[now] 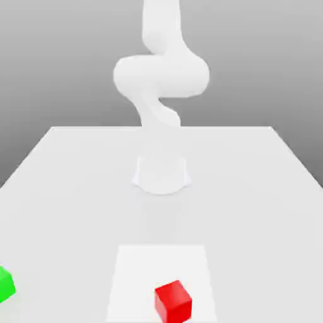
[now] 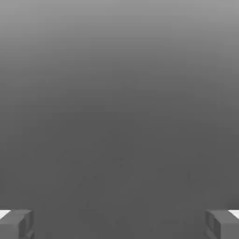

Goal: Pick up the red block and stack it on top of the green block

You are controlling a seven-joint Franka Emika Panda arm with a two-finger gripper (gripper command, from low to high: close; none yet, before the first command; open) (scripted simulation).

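Between spread fingertips (image 2: 16, 224), gripper (image 2: 119, 224) holds nothing, faces grey floor only. Red block (image 1: 173, 301) rests on table (image 1: 252, 189) well apart from gripper, green block (image 1: 5, 285) further aside, so approach not begun.

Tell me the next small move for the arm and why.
Probably swing the hand down toward the red block. The gripper has its fingers wide apart with nothing between them, and the red block sits untouched on the table, apart from the green block.
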